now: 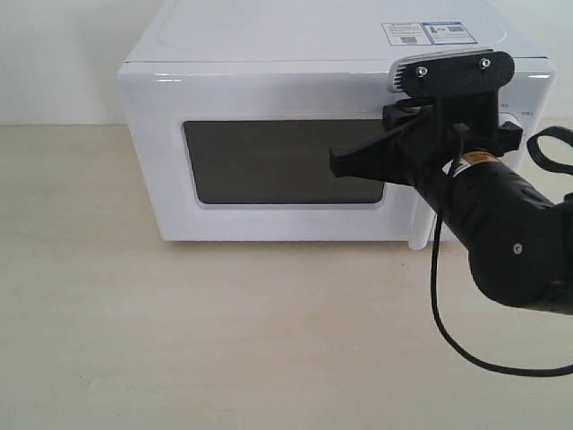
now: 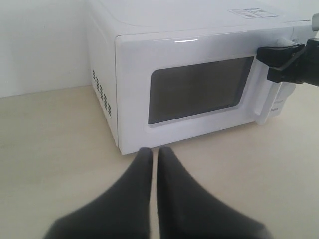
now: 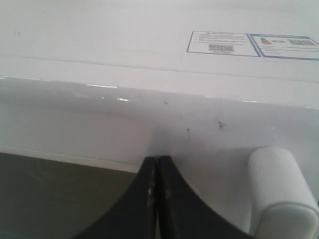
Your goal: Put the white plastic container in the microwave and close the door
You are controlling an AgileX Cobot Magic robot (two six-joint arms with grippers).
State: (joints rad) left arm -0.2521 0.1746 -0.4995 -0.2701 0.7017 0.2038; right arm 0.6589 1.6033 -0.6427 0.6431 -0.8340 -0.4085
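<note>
The white microwave (image 1: 269,81) stands at the back of the table with its door (image 1: 277,94) closed over the dark window (image 1: 282,161). No white plastic container shows in any view. My right gripper (image 1: 338,167) is shut and empty. Its tips (image 3: 157,159) sit at the door's face just above the window's upper corner, beside the white bar handle (image 3: 279,194). The left wrist view shows that same gripper (image 2: 261,54) at the top of the handle (image 2: 264,102). My left gripper (image 2: 155,151) is shut and empty, high over the table, short of the microwave's front left corner.
A black cable (image 1: 448,331) loops from the right arm onto the beige table (image 1: 179,340). Stickers (image 1: 425,33) lie on the microwave's top and vent holes (image 2: 101,92) dot its side. A white wall (image 1: 54,63) stands close behind.
</note>
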